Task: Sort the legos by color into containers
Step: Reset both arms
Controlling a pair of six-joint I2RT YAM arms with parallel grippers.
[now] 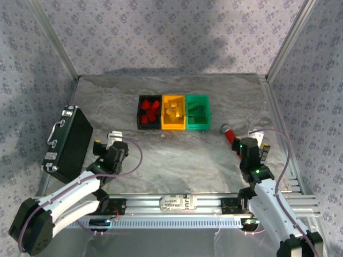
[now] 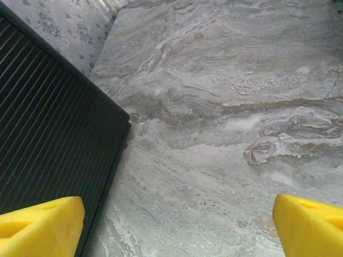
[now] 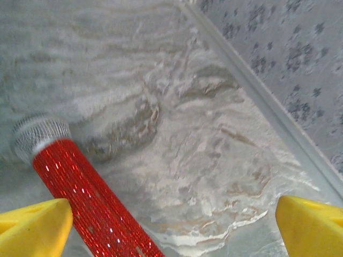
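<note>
The legos (image 1: 150,111) sit in the far containers (image 1: 173,128), well apart from the left gripper (image 1: 107,140) and right gripper (image 1: 256,140); both arms hover well above the table, jaws wide, empty.

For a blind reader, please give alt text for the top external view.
Three open plastic bins stand in a row mid-table: black bin with red bricks, yellow-orange bin with yellow bricks, green bin with green bricks. A black latched case lies left, a red glittery microphone right.

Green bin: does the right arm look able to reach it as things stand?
Probably yes. Bare table lies between the right gripper and the green bin; the red microphone lies right by the gripper and might get nudged.
</note>
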